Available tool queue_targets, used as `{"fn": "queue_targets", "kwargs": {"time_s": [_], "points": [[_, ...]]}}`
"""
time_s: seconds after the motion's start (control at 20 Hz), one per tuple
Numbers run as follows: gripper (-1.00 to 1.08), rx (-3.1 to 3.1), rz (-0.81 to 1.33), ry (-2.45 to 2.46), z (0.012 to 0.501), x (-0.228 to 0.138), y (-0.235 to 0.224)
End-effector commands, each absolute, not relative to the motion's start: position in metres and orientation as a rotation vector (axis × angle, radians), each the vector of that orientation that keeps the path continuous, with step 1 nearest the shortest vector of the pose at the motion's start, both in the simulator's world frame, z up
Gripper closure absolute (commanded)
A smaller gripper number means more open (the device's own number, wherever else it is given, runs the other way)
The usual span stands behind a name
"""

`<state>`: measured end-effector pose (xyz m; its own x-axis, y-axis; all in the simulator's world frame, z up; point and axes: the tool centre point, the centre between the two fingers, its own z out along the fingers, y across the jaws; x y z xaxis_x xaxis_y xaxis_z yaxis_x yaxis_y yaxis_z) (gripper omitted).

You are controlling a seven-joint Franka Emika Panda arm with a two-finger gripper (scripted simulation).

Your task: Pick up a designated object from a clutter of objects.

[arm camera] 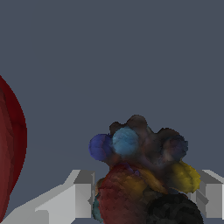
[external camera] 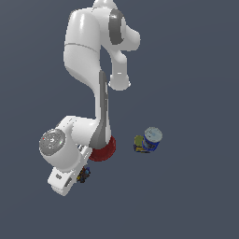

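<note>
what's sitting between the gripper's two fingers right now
The dark multicoloured jumble sits between the gripper fingers; the wrist view shows it. Whether they touch it is unclear.

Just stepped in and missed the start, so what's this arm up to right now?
A white robot arm is bent low over the floor, its gripper set around a small dark multicoloured jumble, one finger on either side. Whether the fingers already press on it cannot be told. A red bowl sits right beside the gripper. Off to the exterior view's right stand a blue-white can and a small yellow box, untouched.
</note>
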<state>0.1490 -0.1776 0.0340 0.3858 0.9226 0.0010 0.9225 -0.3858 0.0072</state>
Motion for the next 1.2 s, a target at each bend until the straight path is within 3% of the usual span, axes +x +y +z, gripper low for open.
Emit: {"fn": "queue_targets", "kwargs": {"time_s": [0.0,0.55,1.15], "points": [[1.08,2.61,0.008,1.738,0.034,0.149,-0.177],[1.08,2.611,0.007,1.739,0.073,0.146,-0.182],[1.08,2.612,0.005,1.74,0.199,0.137,-0.198]]}}
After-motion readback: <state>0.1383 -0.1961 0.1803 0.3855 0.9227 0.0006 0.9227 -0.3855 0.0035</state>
